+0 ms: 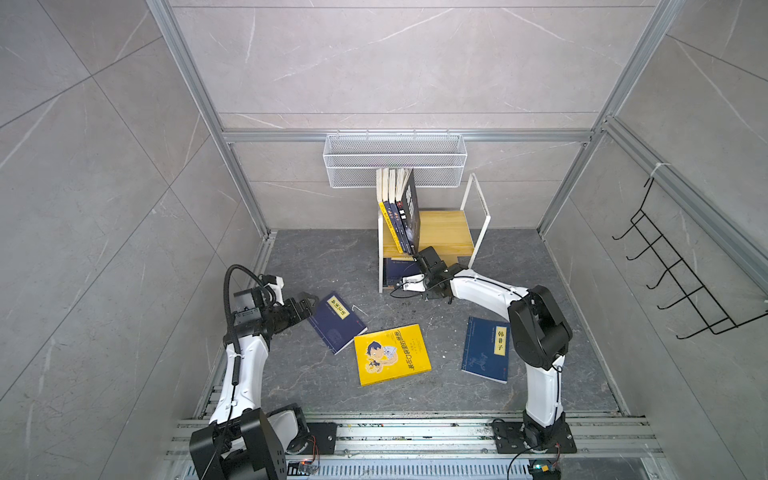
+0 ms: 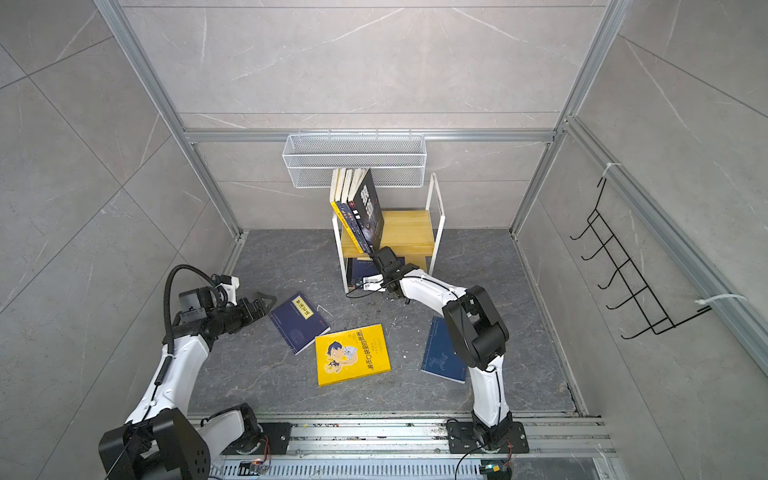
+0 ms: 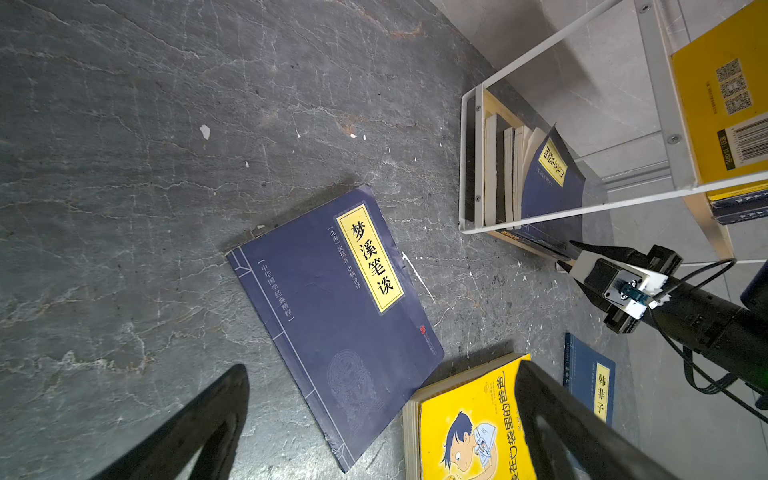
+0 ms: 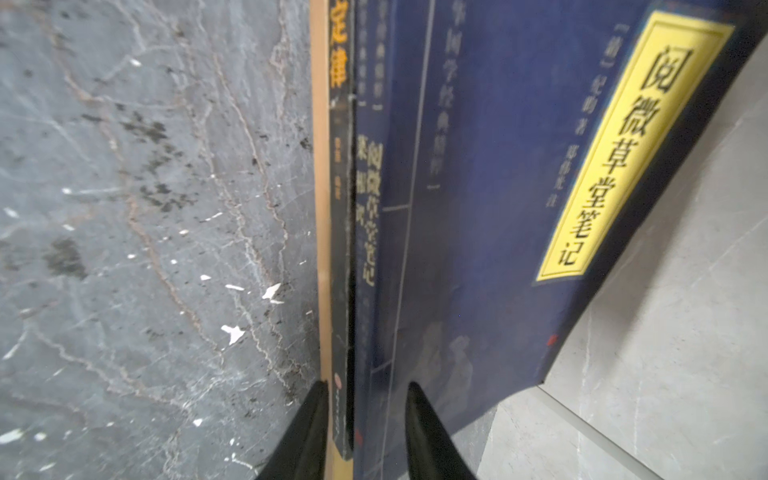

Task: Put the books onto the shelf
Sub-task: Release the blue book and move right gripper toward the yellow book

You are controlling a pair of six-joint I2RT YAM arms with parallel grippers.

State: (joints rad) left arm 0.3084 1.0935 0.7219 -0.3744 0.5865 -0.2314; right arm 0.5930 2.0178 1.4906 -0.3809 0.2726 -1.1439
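Books are found in three places in both top views. Three are laid flat on the dark stone floor (image 1: 316, 374): a yellow cartoon-cover book (image 1: 392, 353) near the middle, a navy book titled 梦溪笔谈 (image 1: 336, 322) just beside it at ten o'clock, and a blue book titled 韩非子 (image 1: 486, 349) at three o'clock, partly hidden by the right arm (image 1: 536, 332). The shelf (image 1: 444, 232) is placed at twelve o'clock against the back wall, under a white wire mesh basket (image 1: 395, 160). At the nine o'clock end of its upper board a row of books (image 1: 392, 203) is stood, ended by a tilted black book with white characters (image 2: 370, 208). Further books (image 3: 540, 183) are stood on the lower board. The right gripper (image 4: 365, 386) is set at the front of that lower tier, its jaws narrow, with the spines of a dark book (image 4: 343, 249) and the navy 阅微草堂笔记 (image 4: 498, 208) between them; whether these are clamped cannot be told. The left gripper (image 1: 311, 307) is held wide apart with nothing in it, at nine o'clock of the 梦溪笔谈 book, just beside its edge.
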